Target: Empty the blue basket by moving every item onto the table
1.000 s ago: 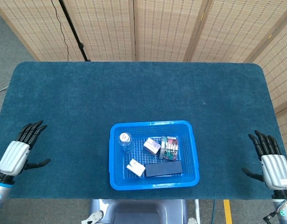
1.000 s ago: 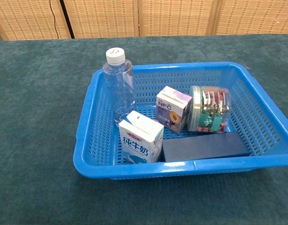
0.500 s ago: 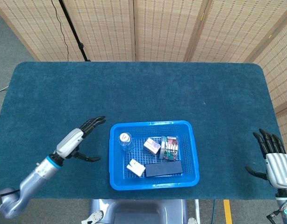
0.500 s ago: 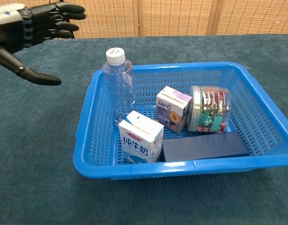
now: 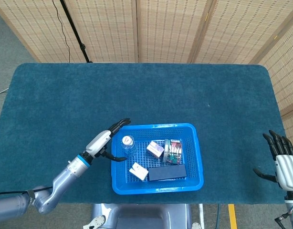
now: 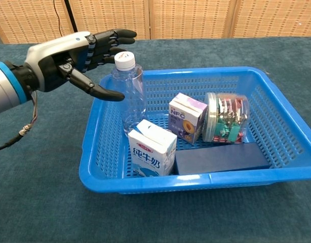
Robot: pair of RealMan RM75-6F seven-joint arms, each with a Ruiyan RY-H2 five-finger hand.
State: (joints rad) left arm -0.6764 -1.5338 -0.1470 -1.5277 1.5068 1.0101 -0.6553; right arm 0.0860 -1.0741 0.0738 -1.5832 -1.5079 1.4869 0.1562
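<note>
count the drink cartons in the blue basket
2. The white and blue carton stands at the basket's front left, beside the dark blue box. The purple carton stands mid-basket, next to the clip jar. None seem hidden.

I am counting one blue basket (image 6: 97, 167) just right of my left hand (image 6: 69, 55), and five things sitting inside it. One clear water bottle (image 6: 129, 96) is standing nearest my fingers (image 6: 112, 35). Two small cartons are standing beyond it: one white-and-blue milk carton (image 6: 152, 150) and one purple juice carton (image 6: 186, 117). One clear jar of binder clips (image 6: 227, 117) is lying further right, and one dark blue box (image 6: 221, 157) is lying flat below it. My right hand (image 5: 286, 164) is showing well away, making two hands.
</note>
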